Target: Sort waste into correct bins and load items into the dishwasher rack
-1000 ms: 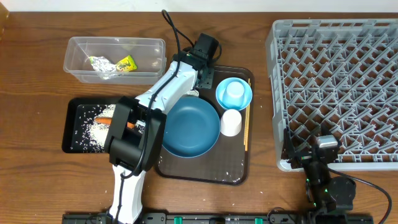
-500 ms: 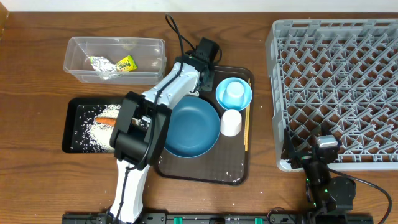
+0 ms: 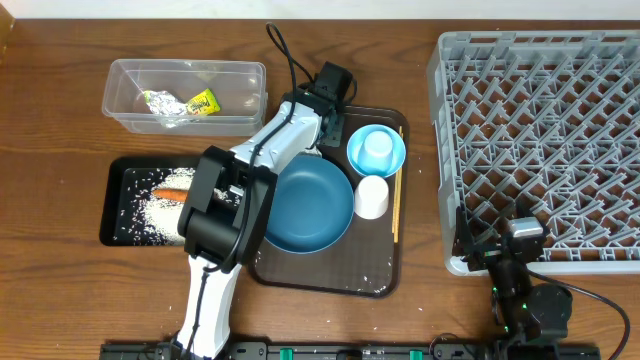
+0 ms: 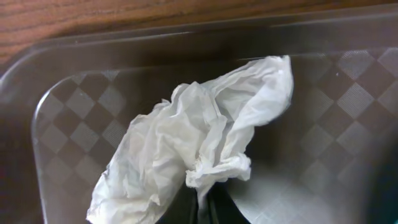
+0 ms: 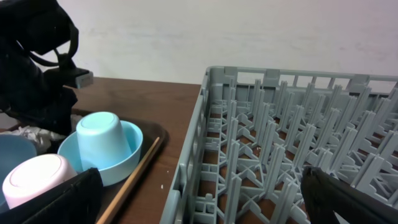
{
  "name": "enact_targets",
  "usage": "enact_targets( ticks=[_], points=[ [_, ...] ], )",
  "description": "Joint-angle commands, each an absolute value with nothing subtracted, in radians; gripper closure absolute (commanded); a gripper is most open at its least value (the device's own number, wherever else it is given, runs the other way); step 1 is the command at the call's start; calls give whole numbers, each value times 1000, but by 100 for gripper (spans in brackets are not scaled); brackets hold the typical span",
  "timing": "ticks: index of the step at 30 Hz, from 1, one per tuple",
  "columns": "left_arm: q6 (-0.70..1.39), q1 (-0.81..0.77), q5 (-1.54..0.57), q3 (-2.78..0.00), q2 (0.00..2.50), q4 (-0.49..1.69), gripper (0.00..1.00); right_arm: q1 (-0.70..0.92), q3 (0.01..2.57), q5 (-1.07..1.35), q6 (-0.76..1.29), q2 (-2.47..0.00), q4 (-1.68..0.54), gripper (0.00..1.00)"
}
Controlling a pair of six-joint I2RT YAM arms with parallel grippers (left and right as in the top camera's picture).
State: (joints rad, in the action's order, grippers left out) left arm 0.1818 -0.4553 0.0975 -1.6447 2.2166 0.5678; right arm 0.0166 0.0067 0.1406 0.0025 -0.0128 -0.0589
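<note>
The left arm reaches across the table (image 3: 60, 130) to the far left corner of the brown serving tray (image 3: 320, 275), and its wrist view shows the left gripper (image 4: 199, 204) with its jaws pinching a fold of the crumpled white napkin (image 4: 193, 143). The napkin sits over the tray's checkered floor close to the rounded corner; whether it rests on the tray or hangs just above it cannot be told. On the same tray, the large dark-blue bowl (image 3: 310, 205) sits just beside the arm. Right of it are the small light-blue bowl (image 3: 392, 160), with a light-blue cup (image 3: 377, 148) upside down inside it, and the white cup (image 3: 371, 196), also upside down, near the bowl's front edge. The wooden chopsticks (image 3: 397, 190) lie along the tray's right side. A few rice grains are scattered on the tray's front part. To the left, the clear tub (image 3: 185, 70) holds the yellow-green wrapper (image 3: 180, 103). The black tray (image 3: 115, 200) in front of it holds the carrot (image 3: 172, 193) and a heap of white rice (image 3: 155, 215). The grey dishwasher rack (image 3: 545, 130) stands at the right with nothing in it. The right gripper (image 5: 205, 199) is held well above the table at the rack's near left corner, its jaws spread wide and holding nothing.
</note>
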Motion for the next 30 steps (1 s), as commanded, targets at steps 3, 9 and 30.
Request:
enact_targets(
  ticks=[3, 9, 30],
  points=[
    [181, -456, 116, -1640, 2104, 567, 94, 5, 6, 139, -9, -13, -63, 1],
    [180, -457, 117, -1640, 2024, 606, 94, 5, 6, 139, -9, -13, -63, 1],
    [272, -277, 245, -1640, 1872, 493, 94, 5, 6, 139, -9, -13, -63, 1]
  ],
)
